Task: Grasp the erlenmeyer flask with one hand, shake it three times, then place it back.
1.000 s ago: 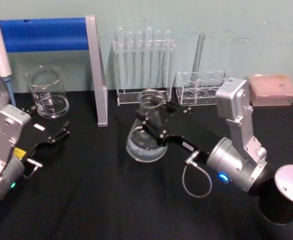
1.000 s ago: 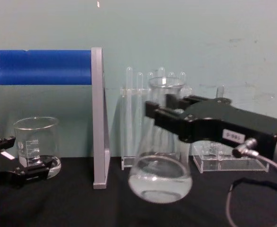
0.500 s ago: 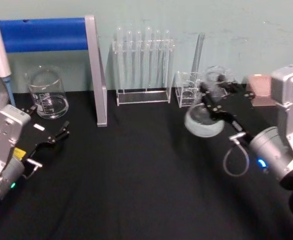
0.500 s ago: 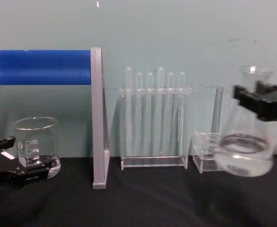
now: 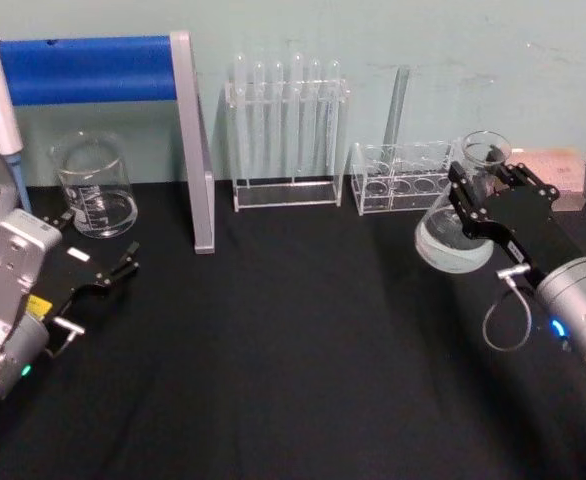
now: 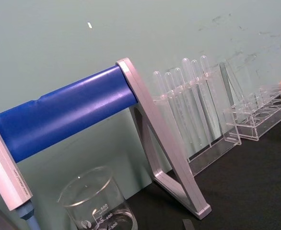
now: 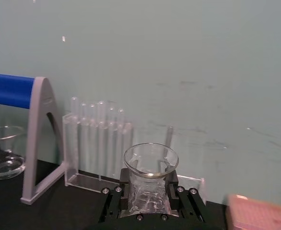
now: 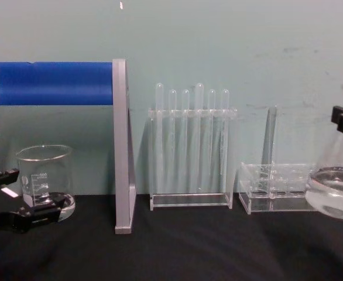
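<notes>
The right gripper [image 5: 485, 182] sits at the right side of the black table [image 5: 273, 360], in front of a low clear rack [image 5: 398, 182], and its two black fingers [image 7: 112, 201] pinch the neck of the erlenmeyer flask [image 5: 451, 238] just under the flared rim. The flask is carried off the tabletop, leaning in the head view so that its wide base points toward the table's middle and its mouth toward the right. A shallow pool of clear liquid lies in the base, seen at the right edge of the chest view [image 8: 335, 196]. From the right wrist view the flask's round mouth [image 7: 151, 160] stands between the two fingers. A pink box [image 5: 558, 160] lies behind the gripper, by the wall. Further left stand a rack of test tubes [image 5: 288, 130], a grey upright carrying a blue bar [image 5: 83, 68], and a glass beaker [image 5: 95, 188]. The left gripper [image 5: 101, 238] rests low at the left side, near the beaker, its fingers spread apart and gripping nothing.
</notes>
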### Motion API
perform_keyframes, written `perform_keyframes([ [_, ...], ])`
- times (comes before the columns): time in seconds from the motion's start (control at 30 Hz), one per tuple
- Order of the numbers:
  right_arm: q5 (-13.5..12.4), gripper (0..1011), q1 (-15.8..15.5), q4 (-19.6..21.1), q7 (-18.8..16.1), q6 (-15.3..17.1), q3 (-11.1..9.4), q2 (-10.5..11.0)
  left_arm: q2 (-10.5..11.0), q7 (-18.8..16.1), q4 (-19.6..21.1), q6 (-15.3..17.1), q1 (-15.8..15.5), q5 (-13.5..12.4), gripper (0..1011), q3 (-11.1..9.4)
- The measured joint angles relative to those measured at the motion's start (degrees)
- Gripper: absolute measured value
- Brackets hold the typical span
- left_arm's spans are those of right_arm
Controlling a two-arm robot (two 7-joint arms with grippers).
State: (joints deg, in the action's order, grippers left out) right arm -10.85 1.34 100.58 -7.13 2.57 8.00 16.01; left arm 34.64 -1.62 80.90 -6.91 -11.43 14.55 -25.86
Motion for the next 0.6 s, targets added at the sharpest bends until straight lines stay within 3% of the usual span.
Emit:
perform_keyframes([
  [0.13, 0.1, 457, 0.4, -0.2, -1.7, 0.1, 0.7, -0.2, 0.0, 0.0, 0.0, 0.0, 0.0, 0.0, 1001, 0.0],
  [0.3, -0.3, 457, 1.4, -0.7, -6.0, 0.1, 3.4, -0.4, 0.0, 0.0, 0.0, 0.0, 0.0, 0.0, 1001, 0.0],
  [0.6, -2.6, 457, 3.8, -1.9, -13.4, 0.1, 9.9, 0.5, 0.0, 0.0, 0.0, 0.0, 0.0, 0.0, 1001, 0.0],
])
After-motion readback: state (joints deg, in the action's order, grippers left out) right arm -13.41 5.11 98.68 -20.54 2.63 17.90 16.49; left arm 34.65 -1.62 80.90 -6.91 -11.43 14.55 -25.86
